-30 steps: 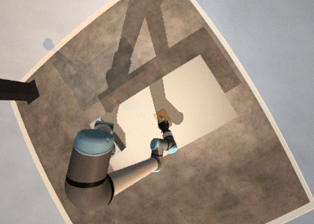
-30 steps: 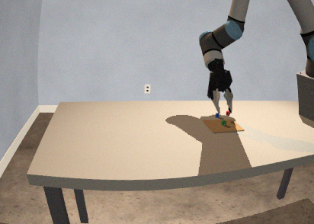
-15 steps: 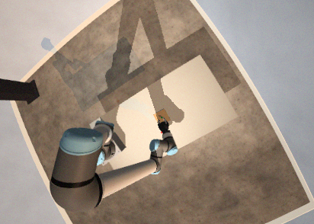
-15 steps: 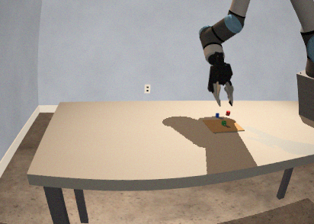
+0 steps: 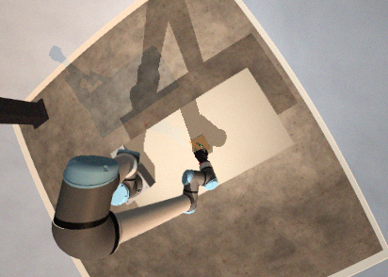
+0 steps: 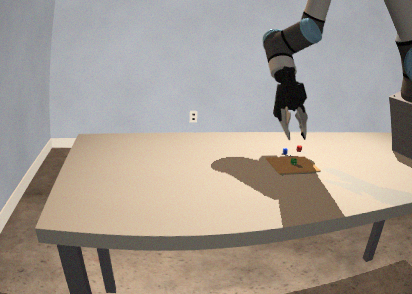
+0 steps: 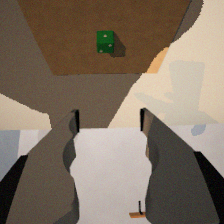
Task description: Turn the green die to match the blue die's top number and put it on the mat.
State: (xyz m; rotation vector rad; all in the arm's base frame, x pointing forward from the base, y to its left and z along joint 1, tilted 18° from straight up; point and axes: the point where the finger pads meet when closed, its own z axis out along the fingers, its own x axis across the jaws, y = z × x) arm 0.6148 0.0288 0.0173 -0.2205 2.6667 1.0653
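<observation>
Overhead: end effector (image 5: 200,148) above mat (image 5: 203,138). Exterior: raised well above counter (image 6: 150,184), jaws partly parted, empty; green die (image 6: 293,161) flat on mat, blue die (image 6: 285,151) and red die (image 6: 299,148) beside. Wrist: confirms. Risk: nudging neighbours if descending again.

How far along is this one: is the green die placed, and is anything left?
Done: the green die sits flat, fully on the mat. In hand: nothing; the gripper hangs partly open above the table. Blue and red dice stand off the mat behind it. Left: checking that green's top matches blue's; pips are too small to read here.
</observation>
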